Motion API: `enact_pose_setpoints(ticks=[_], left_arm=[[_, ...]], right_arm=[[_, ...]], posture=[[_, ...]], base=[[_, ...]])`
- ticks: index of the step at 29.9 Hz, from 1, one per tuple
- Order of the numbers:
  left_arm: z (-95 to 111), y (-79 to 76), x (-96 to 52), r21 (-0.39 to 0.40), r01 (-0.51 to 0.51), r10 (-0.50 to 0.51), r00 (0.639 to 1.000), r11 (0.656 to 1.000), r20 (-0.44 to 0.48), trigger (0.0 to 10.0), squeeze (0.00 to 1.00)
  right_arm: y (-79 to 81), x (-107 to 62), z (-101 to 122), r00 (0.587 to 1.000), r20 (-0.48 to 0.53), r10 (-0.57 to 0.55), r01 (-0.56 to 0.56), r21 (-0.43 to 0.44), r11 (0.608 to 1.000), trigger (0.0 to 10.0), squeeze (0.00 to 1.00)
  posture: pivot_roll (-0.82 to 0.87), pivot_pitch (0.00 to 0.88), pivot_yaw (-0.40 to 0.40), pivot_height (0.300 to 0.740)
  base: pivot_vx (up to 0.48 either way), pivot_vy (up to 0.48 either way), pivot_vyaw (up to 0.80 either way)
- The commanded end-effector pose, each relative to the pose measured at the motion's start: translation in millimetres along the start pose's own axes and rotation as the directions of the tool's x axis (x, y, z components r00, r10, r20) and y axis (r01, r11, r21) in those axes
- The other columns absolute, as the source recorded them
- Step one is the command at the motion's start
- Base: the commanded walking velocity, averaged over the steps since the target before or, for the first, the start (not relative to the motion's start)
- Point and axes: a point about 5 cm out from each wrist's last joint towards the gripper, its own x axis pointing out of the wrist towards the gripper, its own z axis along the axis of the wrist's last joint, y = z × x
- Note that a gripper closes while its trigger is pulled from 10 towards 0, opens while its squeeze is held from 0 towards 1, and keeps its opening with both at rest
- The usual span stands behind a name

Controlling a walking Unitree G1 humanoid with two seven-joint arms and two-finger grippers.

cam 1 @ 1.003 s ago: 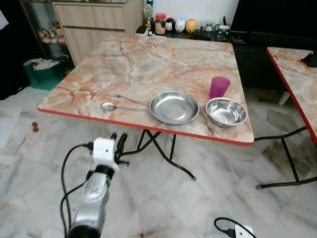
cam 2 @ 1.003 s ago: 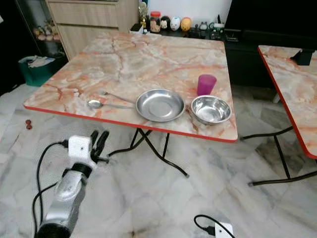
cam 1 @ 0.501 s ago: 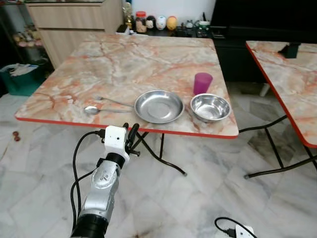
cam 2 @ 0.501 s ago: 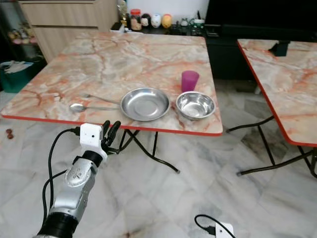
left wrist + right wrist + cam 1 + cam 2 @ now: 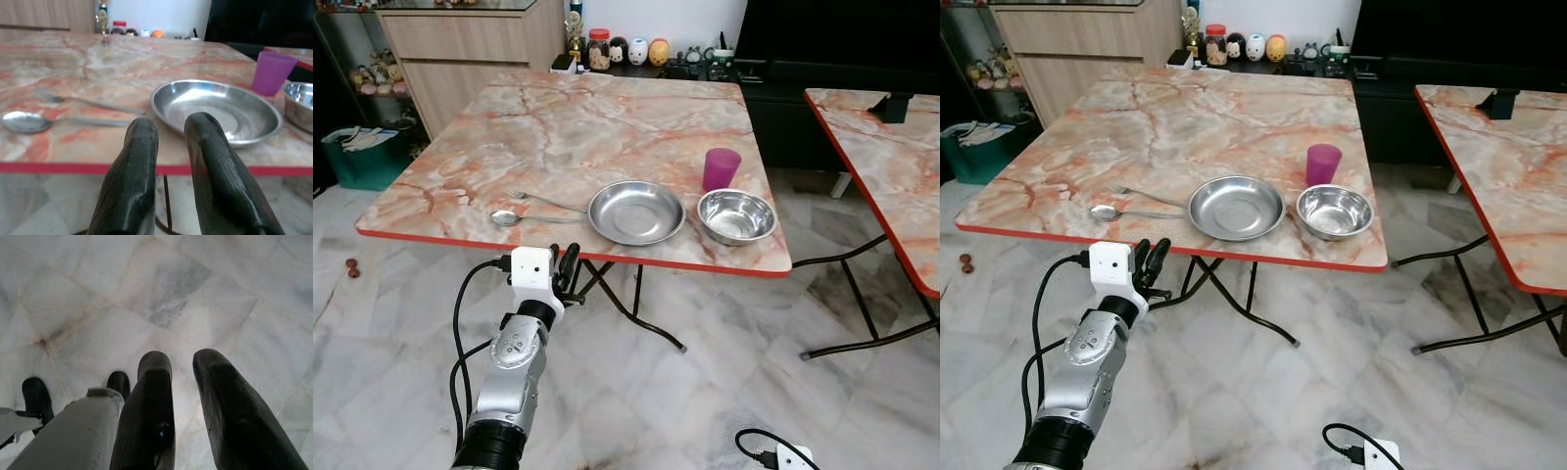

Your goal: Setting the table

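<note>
We faced the set counter with our left tool raised.

The orange-veined marble counter (image 5: pixel 607 117) carried a round steel plate (image 5: pixel 636 211), steel bowl (image 5: pixel 736 216) and purple plastic cup (image 5: pixel 721 169) together near its front edge, spoon (image 5: pixel 522 218) and fork (image 5: pixel 540 200) beside the plate for reach. Our left tool (image 5: pixel 564 266) hovered in front of that edge, fingers slightly parted, empty; our right tool (image 5: pixel 183 396) hung over the floor, likewise parted.

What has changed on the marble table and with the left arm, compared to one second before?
The left hand has risen toward the red front edge of the marble table, with its fingers slightly apart and empty. Nothing was grasped or released. The steel spoon, fork, round steel plate, steel bowl and purple plastic cup lie as before; only the camera shifted.
</note>
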Motion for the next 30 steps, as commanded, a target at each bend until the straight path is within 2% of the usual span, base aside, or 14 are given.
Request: enact_pose_setpoints(ticks=[1,6,18,22,24,26,27,30], left_arm=[[4.4,-0.1,2.3,0.018,0.008,-0.008,1.0,1.0,0.007,10.0,0.0],[4.6,-0.2,2.3,0.019,0.006,-0.006,1.0,1.0,0.005,10.0,0.0],[4.6,-2.4,3.4,0.024,0.01,-0.01,1.0,1.0,0.006,10.0,0.0],[6.2,1.7,4.3,0.022,-0.009,0.009,1.0,1.0,0.01,10.0,0.0],[6.6,2.9,4.5,0.019,-0.012,0.011,1.0,1.0,0.01,10.0,0.0],[6.8,2.9,4.9,-0.003,-0.012,0.012,1.0,1.0,0.011,10.0,0.0],[7.1,3.3,5.7,-0.026,-0.016,0.016,1.0,1.0,0.008,10.0,0.0],[6.3,2.9,6.9,-0.045,-0.017,0.017,1.0,0.999,-0.008,10.0,0.0]], right_arm=[[0.4,0.2,1.0,1.0,0.004,-0.001,0.001,0.009,1.0,10.0,0.0],[-0.4,0.1,0.6,1.0,0.002,-0.003,0.003,0.009,1.0,10.0,0.0],[-0.5,0.2,1.6,1.0,0.007,-0.001,0.001,-0.006,1.0,10.0,0.0],[1.2,0.4,3.5,1.0,0.016,0.024,-0.024,-0.043,0.999,10.0,0.0],[1.2,0.4,3.8,1.0,0.018,0.022,-0.021,-0.048,0.999,10.0,0.0],[1.2,0.4,3.5,1.0,0.015,0.02,-0.02,-0.046,0.999,10.0,0.0],[1.2,0.3,2.6,1.0,0.01,0.018,-0.017,-0.023,1.0,10.0,0.0],[1.1,0.3,2.5,1.0,0.009,0.016,-0.016,-0.032,0.999,10.0,0.0]], posture=[[0.11,0.0,-0.044,0.74],[0.11,0.0,-0.049,0.74],[0.11,0.0,-0.051,0.74],[0.12,0.0,-0.052,0.74],[0.12,0.0,-0.051,0.74],[0.12,0.0,-0.051,0.74],[0.12,0.0,-0.05,0.74],[0.11,0.0,-0.047,0.74]], base=[[0.341,0.0,-0.41],[0.34,0.0,-0.65],[0.34,0.0,0.0],[0.34,0.0,0.0],[0.311,0.0,0.78],[0.0,0.0,0.8],[0.0,0.0,0.0],[0.0,0.0,0.0]])
